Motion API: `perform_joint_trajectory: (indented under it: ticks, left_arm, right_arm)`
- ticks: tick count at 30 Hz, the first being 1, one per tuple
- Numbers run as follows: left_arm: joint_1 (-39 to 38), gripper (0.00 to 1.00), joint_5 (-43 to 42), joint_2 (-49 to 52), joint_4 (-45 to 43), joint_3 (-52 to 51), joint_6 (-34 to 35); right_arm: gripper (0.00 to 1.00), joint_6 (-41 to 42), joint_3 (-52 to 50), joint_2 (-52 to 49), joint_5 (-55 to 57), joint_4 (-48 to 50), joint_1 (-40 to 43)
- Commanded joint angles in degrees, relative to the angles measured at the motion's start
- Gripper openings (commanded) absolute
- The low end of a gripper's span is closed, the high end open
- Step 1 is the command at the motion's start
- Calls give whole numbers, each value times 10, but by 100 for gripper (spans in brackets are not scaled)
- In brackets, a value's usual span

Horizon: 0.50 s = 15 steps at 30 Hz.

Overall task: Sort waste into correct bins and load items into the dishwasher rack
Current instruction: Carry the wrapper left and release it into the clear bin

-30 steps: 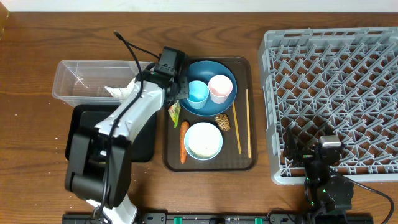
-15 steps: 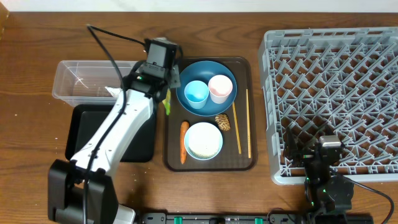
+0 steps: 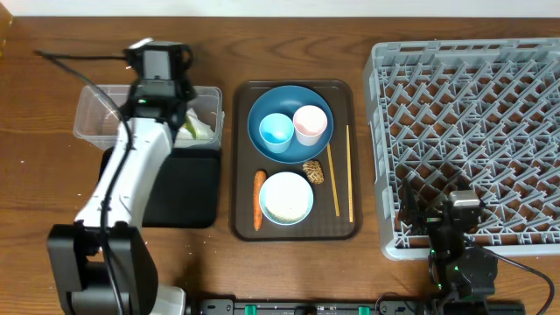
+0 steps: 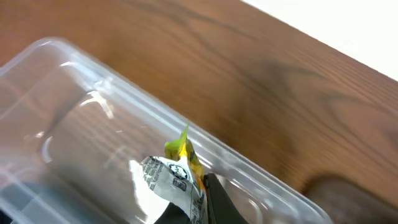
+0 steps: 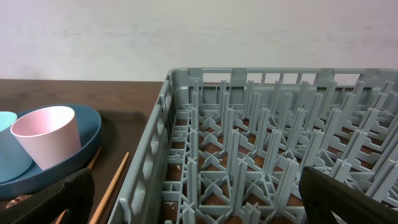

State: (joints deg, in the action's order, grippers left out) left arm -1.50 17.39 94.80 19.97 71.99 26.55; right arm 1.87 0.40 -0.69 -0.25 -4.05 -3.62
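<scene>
You've got the left gripper (image 3: pixel 181 122) clamped on the crumpled silver-yellow wrapper (image 4: pixel 177 178), over the clear plastic tub's (image 3: pixel 94 115) right end. Your right gripper (image 5: pixel 199 198) sits spread wide, empty, at the dishwasher rack's (image 3: pixel 472 105) near edge.

Bright, even light from above; soft shadows under the dishwasher rack (image 3: pixel 464 131). Glare streaks the clear tub (image 4: pixel 93 106); the left wrist view seems slightly blurred.

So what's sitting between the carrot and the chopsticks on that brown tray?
The white bowl fills that stretch between the carrot and the chopsticks, with the brown lump near its far rim. The overhead view shows this.
</scene>
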Motion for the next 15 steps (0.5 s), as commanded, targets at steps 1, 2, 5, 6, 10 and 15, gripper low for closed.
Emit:
perform_joint_trajectory:
  ticks: [1, 2, 5, 6, 10, 15]
  left_arm:
    - [18, 6, 13, 23, -1, 2, 48]
    - [22, 6, 13, 31, -4, 2, 53]
    - [26, 6, 13, 52, -18, 2, 55]
    - [26, 6, 13, 59, -25, 2, 55]
    - [26, 6, 14, 81, -51, 2, 55]
    - [26, 32, 14, 82, -56, 2, 55]
  right_arm:
    - [99, -7, -1, 3, 0, -2, 16]
    - [99, -7, -1, 3, 0, -2, 16]
    - [99, -7, -1, 3, 0, -2, 16]
    - [99, -7, -1, 2, 0, -2, 16]
    - [99, -7, -1, 3, 0, -2, 16]
    - [99, -7, -1, 2, 0, -2, 16]
